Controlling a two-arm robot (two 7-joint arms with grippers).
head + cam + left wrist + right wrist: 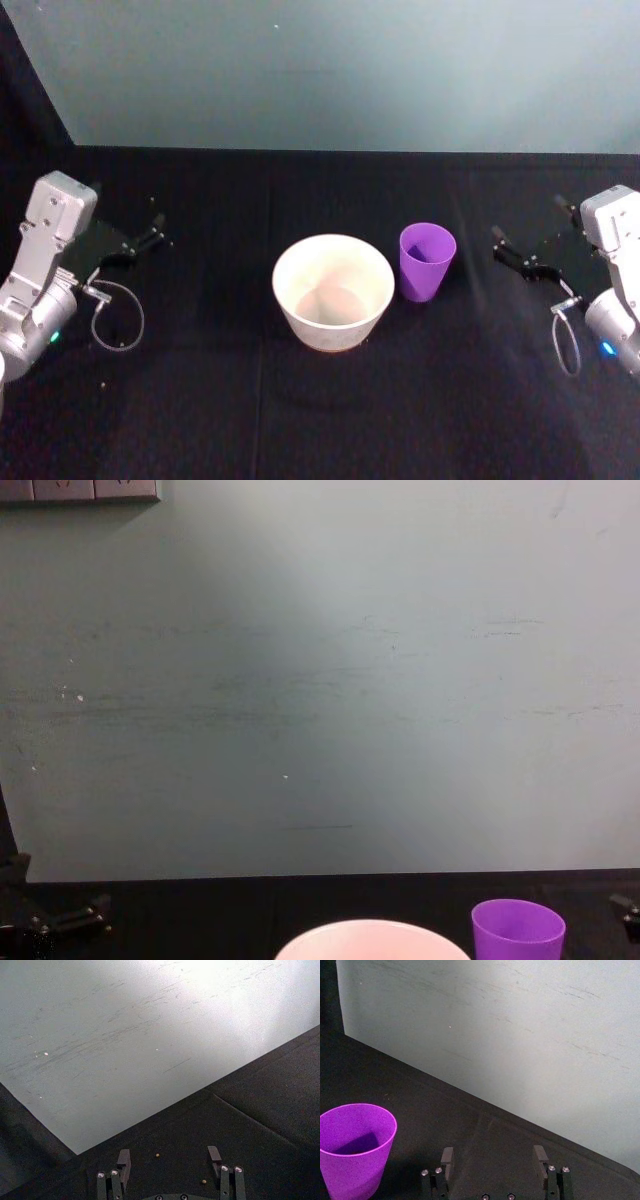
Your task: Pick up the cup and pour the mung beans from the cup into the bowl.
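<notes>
I count one cup (428, 262) just beside one bowl (333, 290) on the worktop (200, 400), my left claw (169, 1154) and right claw (493, 1152) both spread open.

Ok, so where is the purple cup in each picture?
Head view: the cup stands right of centre, just right of the bowl.
Chest view: the cup sits at the bottom edge, right of the bowl.
Right wrist view: the cup stands beside the open right end effector.
Left wrist view: faces the wall and black cloth instead.
Shared landmark: the grey wall behind the black cloth.
</notes>
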